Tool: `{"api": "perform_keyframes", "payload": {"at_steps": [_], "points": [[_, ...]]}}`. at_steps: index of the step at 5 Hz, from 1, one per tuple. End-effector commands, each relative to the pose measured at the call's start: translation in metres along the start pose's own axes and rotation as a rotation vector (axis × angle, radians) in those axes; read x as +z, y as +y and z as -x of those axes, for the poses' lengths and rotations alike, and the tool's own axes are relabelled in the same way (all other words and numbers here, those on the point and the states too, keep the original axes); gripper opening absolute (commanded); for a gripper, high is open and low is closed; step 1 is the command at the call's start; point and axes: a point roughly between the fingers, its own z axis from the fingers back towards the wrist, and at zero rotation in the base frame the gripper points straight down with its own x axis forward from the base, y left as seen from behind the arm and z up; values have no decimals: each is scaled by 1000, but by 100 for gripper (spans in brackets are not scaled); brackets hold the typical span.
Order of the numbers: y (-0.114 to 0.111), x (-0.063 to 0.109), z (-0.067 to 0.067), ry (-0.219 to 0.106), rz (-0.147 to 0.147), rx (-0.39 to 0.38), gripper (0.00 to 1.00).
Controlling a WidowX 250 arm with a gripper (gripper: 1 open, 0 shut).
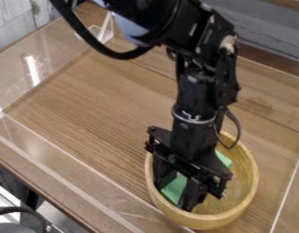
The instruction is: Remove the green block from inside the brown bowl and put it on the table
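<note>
The brown bowl point(240, 211) sits on the table point(97, 109) at the lower right. My black gripper point(194, 187) points steeply down into the bowl. It is shut on the green block point(176, 189), whose green ends show at the gripper's lower left and upper right. The middle of the block is hidden by the fingers. I cannot tell whether the block still touches the bowl's floor.
Low clear acrylic walls point(36, 56) border the wood-grain tabletop on the left and front. The dark arm point(194, 55) reaches in from the top. A table edge and dark cables show at the lower left corner point(18, 214).
</note>
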Motion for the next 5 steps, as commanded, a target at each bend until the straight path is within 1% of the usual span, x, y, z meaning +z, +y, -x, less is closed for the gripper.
{"api": "perform_keyframes", "payload": {"at_steps": [1, 4, 5], "points": [[-1, 15, -4, -37, 21, -1, 0], [2, 29, -7, -51, 54, 21, 0], [3, 36, -6, -63, 68, 22, 0]]}}
